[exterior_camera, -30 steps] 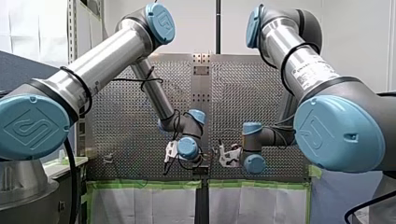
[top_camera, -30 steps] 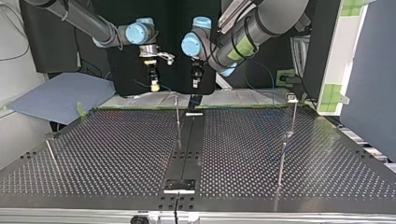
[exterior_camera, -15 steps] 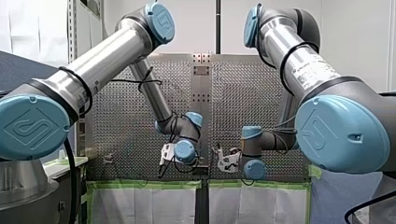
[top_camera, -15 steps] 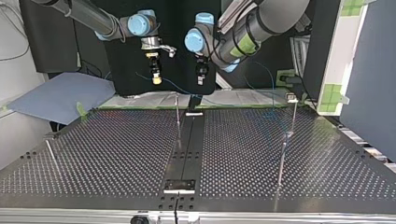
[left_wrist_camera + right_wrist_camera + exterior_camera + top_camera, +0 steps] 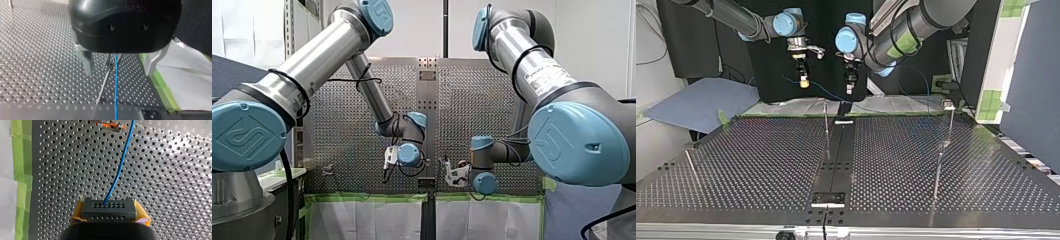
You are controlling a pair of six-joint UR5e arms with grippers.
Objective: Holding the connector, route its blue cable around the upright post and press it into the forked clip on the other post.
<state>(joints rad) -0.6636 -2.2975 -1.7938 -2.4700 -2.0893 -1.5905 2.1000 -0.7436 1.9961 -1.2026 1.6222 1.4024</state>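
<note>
Right pincer: closed on the connector, which is gripped between yellow pads. In the top view the right pincer is placed upper left of centre, raised beyond the counter's far edge.
Connector: held clear of the counter, with its holed face turned away from the wrist.
Blue cable: led out of the connector's middle and carried in a gentle curve over the perforated plate. In the left wrist view the blue cable is seen running straight between the left pincer's fingers and is touched by neither.
Left pincer: spread wide, with nothing gripped. Its metal fingers are set on either side of the blue cable. In the top view the left pincer is placed in the upper middle.
Thin rod: seen under the left pincer, just beside the blue cable; contact cannot be told.
Upright post: stood in the upper middle of the top view, lower in the frame than both pincers.
Second post: stood at the right of the top view, well apart from both pincers, with a small fitting carried at its top.
Green tape: laid along the plate's edge beside the right pincer.
</note>
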